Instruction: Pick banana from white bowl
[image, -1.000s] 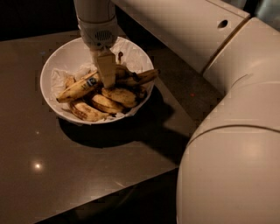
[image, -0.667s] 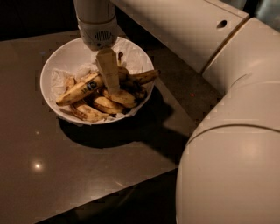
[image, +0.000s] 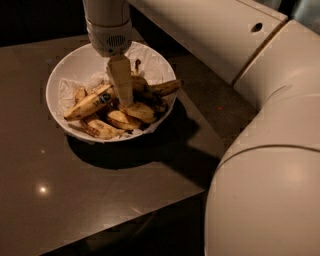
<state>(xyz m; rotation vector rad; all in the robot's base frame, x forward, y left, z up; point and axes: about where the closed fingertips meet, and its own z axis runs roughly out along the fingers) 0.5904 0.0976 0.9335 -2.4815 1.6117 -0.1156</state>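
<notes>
I see the white bowl sitting on a dark brown table. It is lined with crumpled white paper and holds a pile of speckled bananas. The banana, the longest, lies on the left of the pile, slanting up to the right, with a small dark sticker toward its upper end. Shorter, browner bananas lie below it and to its right. The gripper reaches down from the cream arm into the middle of the bowl, just beside the banana's upper end. I cannot tell whether it is released or clenched.
</notes>
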